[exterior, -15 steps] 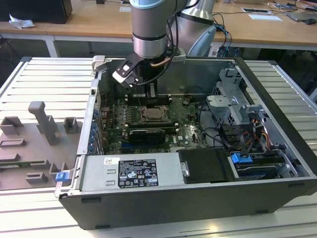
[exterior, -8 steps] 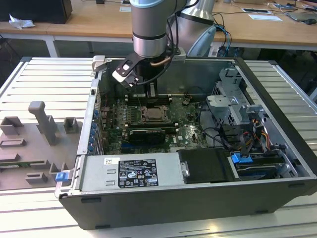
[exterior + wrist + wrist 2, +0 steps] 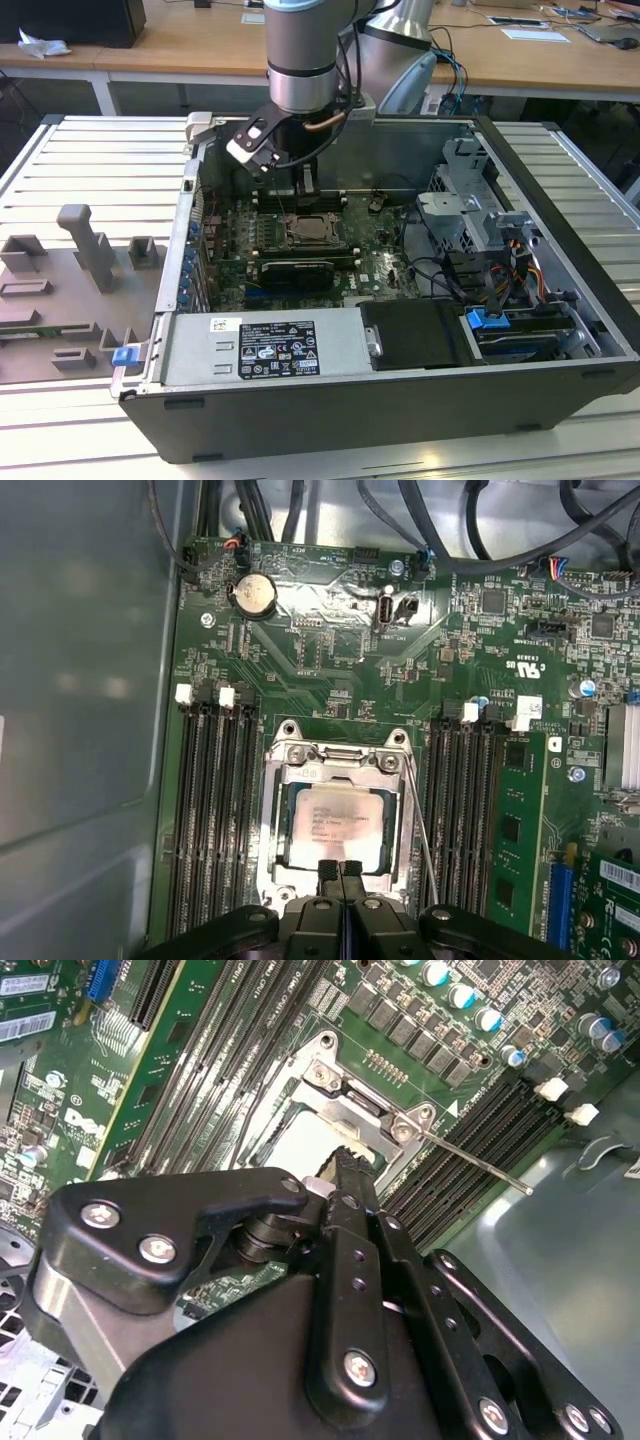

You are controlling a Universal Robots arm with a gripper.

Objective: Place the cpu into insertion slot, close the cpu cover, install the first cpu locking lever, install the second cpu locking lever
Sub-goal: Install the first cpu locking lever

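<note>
The small, flat, square cpu (image 3: 335, 825), with a dull silver-grey metal top, lies in the socket. It is a single chip. The thin silvery metal cpu cover (image 3: 272, 820) lies flat around it, and the chip shows through the cover's window. One thin steel wire lever (image 3: 422, 825) runs along the socket's side. The black gripper (image 3: 338, 868) is clenched at the cover's edge, fingertips pressed together with nothing seen between them. Two banks of long black memory slots (image 3: 212, 800) flank the socket on the green motherboard (image 3: 330, 670). The board sits inside the open dark grey metal computer case (image 3: 300, 420).
</note>
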